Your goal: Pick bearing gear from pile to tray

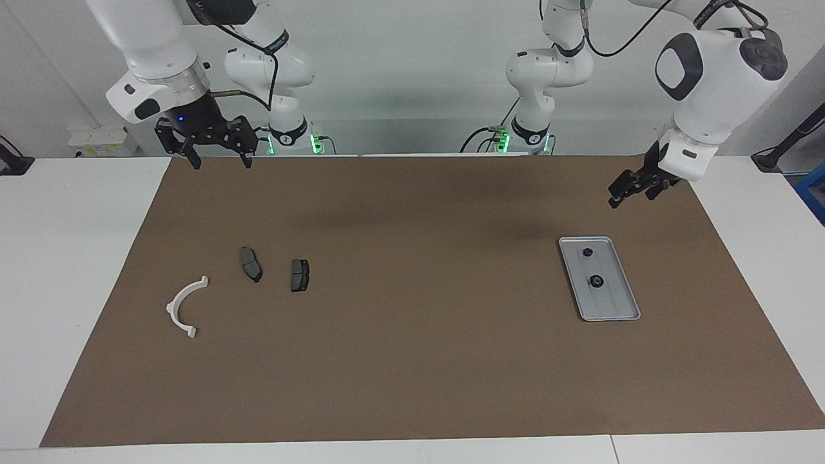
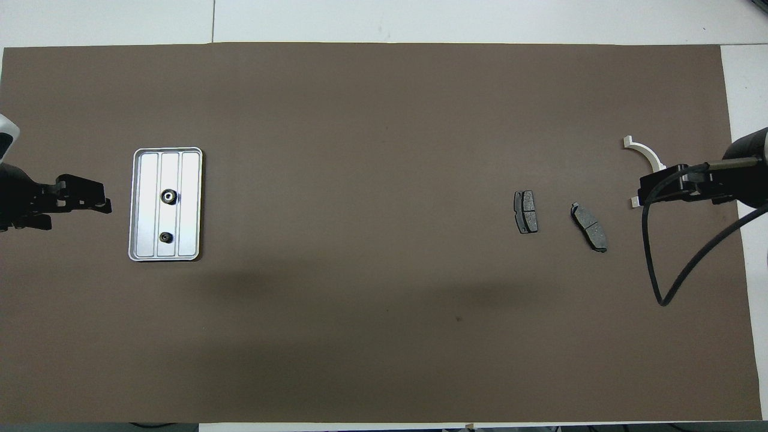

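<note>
Two small black round bearing gears lie inside the shallow rectangular silver metal tray (image 1: 620, 308), one (image 1: 597, 281) near its middle and the other (image 1: 587, 252) nearer the robots, both flat on the grooved floor and apart from each other. The tray sits on the brown mat (image 1: 419, 361) toward the left arm's end, close to that edge and set lengthwise, so a gripper coming from that side can lower parts straight in.

No black round pieces are visible among the remaining pile at the right arm's end of the mat: only two dark grey brake pads (image 1: 251, 263) (image 1: 300, 274) beside each other and a white curved arc bracket (image 1: 185, 307) nearer the mat's edge. By this, the picking looks finished.

Raised over the middle of the mat's end near its own base, the left gripper (image 1: 630, 188) has its fingers apart and carries nothing, clear of the tray. Up over the opposite end hangs the right gripper (image 1: 215, 152), jaws wide and empty; that arm waits.
</note>
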You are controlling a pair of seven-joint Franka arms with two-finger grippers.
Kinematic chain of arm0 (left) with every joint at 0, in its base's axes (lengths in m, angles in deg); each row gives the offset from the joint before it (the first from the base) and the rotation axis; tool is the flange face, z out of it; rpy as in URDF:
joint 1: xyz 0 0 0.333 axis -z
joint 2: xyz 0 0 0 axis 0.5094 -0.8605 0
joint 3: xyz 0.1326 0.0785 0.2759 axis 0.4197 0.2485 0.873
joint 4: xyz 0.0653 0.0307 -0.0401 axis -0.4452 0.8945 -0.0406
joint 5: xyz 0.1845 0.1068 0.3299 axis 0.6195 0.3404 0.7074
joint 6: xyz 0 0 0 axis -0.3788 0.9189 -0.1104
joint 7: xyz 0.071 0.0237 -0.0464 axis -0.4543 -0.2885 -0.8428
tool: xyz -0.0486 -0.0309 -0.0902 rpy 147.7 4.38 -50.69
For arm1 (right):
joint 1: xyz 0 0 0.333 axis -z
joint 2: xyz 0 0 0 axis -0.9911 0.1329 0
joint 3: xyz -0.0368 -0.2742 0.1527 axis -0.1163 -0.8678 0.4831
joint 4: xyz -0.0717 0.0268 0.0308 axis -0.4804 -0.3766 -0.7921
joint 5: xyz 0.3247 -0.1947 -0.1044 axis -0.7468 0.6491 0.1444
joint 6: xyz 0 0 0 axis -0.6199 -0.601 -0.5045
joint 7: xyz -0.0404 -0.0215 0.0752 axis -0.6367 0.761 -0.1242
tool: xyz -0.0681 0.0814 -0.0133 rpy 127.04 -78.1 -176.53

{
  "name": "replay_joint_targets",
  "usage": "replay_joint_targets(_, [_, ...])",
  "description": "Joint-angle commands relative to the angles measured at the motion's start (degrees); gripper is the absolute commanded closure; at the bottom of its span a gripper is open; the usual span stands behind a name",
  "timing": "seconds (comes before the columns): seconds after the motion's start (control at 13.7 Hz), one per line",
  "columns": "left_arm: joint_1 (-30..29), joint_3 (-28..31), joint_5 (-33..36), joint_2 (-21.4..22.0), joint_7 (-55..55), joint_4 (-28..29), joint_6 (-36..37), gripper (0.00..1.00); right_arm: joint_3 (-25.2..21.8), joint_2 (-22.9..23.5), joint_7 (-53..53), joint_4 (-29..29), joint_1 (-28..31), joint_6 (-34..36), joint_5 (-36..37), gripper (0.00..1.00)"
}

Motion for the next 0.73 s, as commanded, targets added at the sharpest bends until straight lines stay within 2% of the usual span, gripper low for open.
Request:
replay_joint_targets(0.0, [-0.04, 0.16, 1.22, 0.06, 0.35, 0.3, -0.28, 0.0, -0.31, -1.42, 0.68, 1.69, -0.25, -1.39, 1.14, 0.0])
replay_joint_targets(0.22, [-0.13, -2.73, 5.95, -0.47, 0.44, -2.41, 3.66, 0.0, -0.31, -1.42, 0.68, 1.6, 0.1, -1.48, 1.14, 0.0])
replay_joint_targets(0.44, [-1.01, -3.71, 5.8, -1.53, 0.44, -8.12, 7.71, 0.0, -0.22, -1.42, 0.68, 1.6, 0.01, -1.48, 1.05, 0.0])
replay_joint_targets(0.66, [-1.1, -3.53, 5.62, -1.0, 0.53, -8.32, 8.16, 0.0, -0.22, -1.33, 0.68, 1.6, 0.19, -2.52, 0.97, 0.0])
